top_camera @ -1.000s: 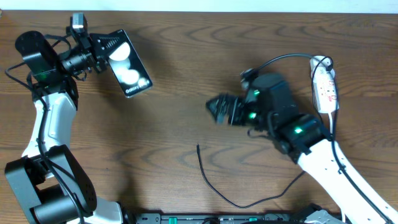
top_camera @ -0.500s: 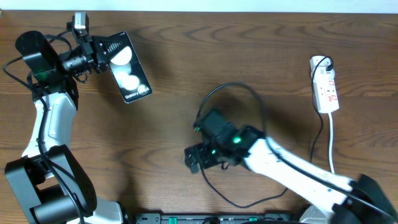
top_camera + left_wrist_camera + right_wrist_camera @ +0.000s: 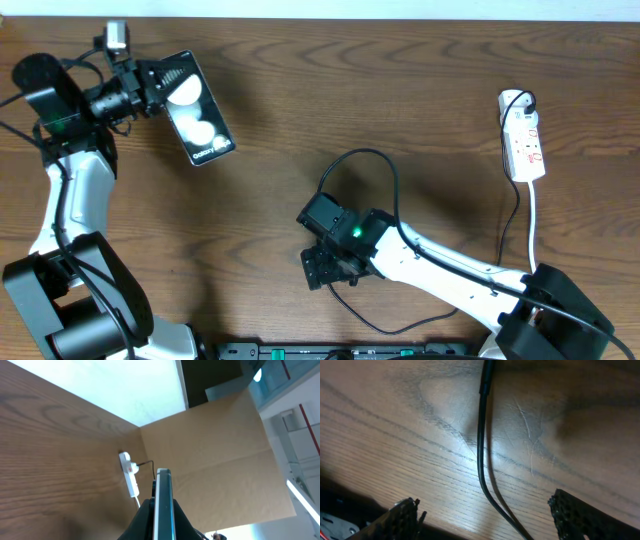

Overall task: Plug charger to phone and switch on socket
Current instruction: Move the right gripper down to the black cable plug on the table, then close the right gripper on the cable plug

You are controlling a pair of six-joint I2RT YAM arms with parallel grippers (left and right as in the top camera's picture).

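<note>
My left gripper point(image 3: 163, 82) is shut on the far end of the phone point(image 3: 198, 110), a glossy black slab with round white reflections, held at the far left. In the left wrist view the phone point(image 3: 163, 487) shows edge-on between the fingers point(image 3: 142, 520). The charger point(image 3: 385, 328) is a thin black cable curving along the front. My right gripper point(image 3: 325, 268) hovers open low over its free end. In the right wrist view the cable point(image 3: 481, 455) runs between my spread fingers point(image 3: 400, 520), untouched, with the plug tip point(image 3: 488, 372) at the top. The white socket point(image 3: 522, 135) lies far right.
The socket also shows in the left wrist view point(image 3: 129, 474), with a brown cardboard wall point(image 3: 215, 455) behind the table. A thicker black robot cable point(image 3: 365, 155) loops above my right wrist. The white socket cord point(image 3: 531, 225) runs toward the front right.
My right arm has swung from near the socket down to the front middle and now sits over the charger's free end. My left gripper has shifted the phone slightly left.
</note>
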